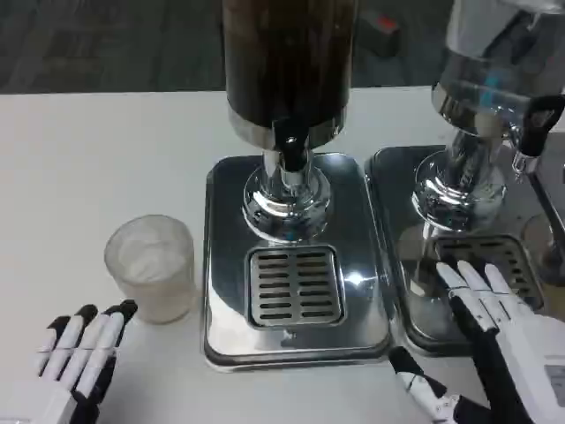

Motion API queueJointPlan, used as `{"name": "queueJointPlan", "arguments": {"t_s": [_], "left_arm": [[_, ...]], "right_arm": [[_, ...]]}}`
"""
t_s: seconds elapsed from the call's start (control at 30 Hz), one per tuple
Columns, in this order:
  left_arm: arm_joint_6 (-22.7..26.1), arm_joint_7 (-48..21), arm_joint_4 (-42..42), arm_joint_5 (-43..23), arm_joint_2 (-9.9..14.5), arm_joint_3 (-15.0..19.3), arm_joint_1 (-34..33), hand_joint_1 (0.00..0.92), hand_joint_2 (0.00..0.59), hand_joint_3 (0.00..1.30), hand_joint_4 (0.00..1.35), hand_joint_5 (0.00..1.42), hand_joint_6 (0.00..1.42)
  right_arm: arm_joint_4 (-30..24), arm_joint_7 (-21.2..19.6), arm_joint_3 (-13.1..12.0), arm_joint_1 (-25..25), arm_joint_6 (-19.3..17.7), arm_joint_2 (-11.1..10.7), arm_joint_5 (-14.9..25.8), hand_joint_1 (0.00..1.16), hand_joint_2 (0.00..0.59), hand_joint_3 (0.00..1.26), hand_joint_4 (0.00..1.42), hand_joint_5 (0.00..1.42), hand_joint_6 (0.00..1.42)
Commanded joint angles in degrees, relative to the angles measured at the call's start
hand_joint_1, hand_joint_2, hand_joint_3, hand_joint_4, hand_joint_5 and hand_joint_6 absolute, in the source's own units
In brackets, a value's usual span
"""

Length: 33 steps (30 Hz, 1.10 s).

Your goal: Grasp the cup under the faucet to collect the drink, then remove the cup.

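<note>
A frosted clear cup (pixel 152 266) stands upright on the white table, left of the drink dispenser's steel base (pixel 225 265). The dark-filled dispenser tank (pixel 287 62) has a black faucet lever (pixel 289 146) above the slotted drip grate (pixel 294 285). My left hand (pixel 81 353) lies open on the table just in front of and below the cup, fingertips close to its base but apart from it. My right hand (pixel 499 336) is open too, its fingers stretched over the front of the second dispenser's tray (pixel 415 318).
A second dispenser (pixel 494 79) with a clear tank and its own black faucet lever (pixel 534 124) stands at the right on a steel base with a grate (pixel 485 256). White table stretches to the left and back left.
</note>
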Motion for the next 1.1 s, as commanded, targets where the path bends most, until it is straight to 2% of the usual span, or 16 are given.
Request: {"name": "queueJointPlan", "arguments": {"t_s": [0.03,0.5,0.63,0.77,1.1], "left_arm": [[-0.34,-0.76,0.0,-0.75,0.79,0.2,0.07,0.0,0.047,0.0,0.0,0.0,0.0],[-2.38,-0.25,1.04,-2.83,1.08,1.18,-1.38,0.0,0.043,0.0,0.0,0.0,0.0],[-5.21,2.93,1.48,-3.95,0.53,2.96,-1.34,0.014,0.045,0.0,0.0,0.0,0.16],[-7.69,4.91,1.77,-6.18,-0.25,5.16,-1.37,0.049,0.043,0.0,0.0,0.02,0.21],[-10.2,-1.88,2.7,-14.57,-0.46,9.18,-5.38,0.117,0.01,0.0,0.01,0.11,0.33]], "right_arm": [[-0.66,-0.54,-0.49,0.09,-0.38,0.48,0.74,0.31,0.326,0.13,0.08,0.03,0.14],[-1.09,-1.15,-0.57,0.37,-0.52,1.8,1.1,0.32,0.326,0.14,0.09,0.04,0.16],[-1.2,-1.06,-0.72,0.26,-0.55,2.4,1.6,0.32,0.326,0.14,0.09,0.04,0.16],[-1.5,-1.05,-0.48,-0.04,-0.33,3.1,1.66,0.31,0.327,0.14,0.09,0.05,0.16],[-1.51,-1.51,0.15,-0.84,0.13,5.86,1.13,0.29,0.326,0.15,0.11,0.08,0.17]]}}
